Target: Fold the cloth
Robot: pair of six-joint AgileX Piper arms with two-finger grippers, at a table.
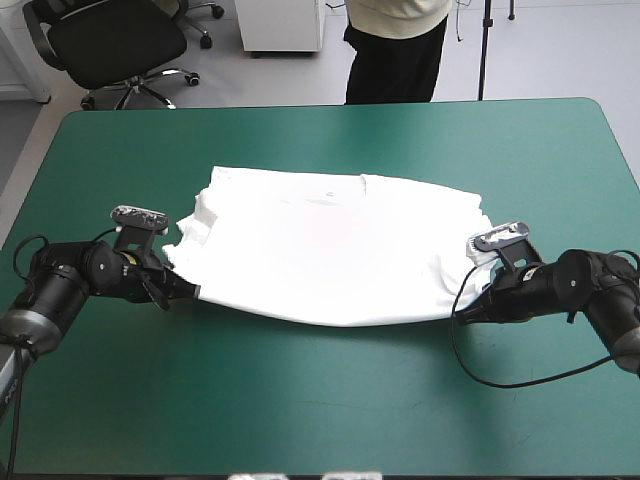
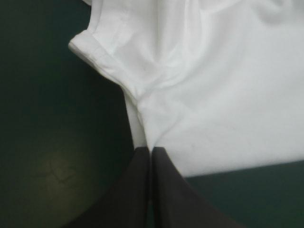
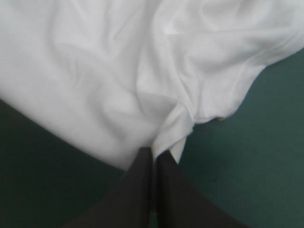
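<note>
The white T-shirt lies spread across the middle of the teal-green table, its near edge curving toward me. My left gripper pinches the shirt's near left corner just below the sleeve; in the left wrist view the black fingers meet with the T-shirt caught at their tips. My right gripper holds the near right corner the same way. In the right wrist view the gripper is shut on a fold of the T-shirt beside the sleeve hem.
Bare teal-green cover runs along the near side and at both ends of the table. A person stands beyond the far edge, away from the tabletop.
</note>
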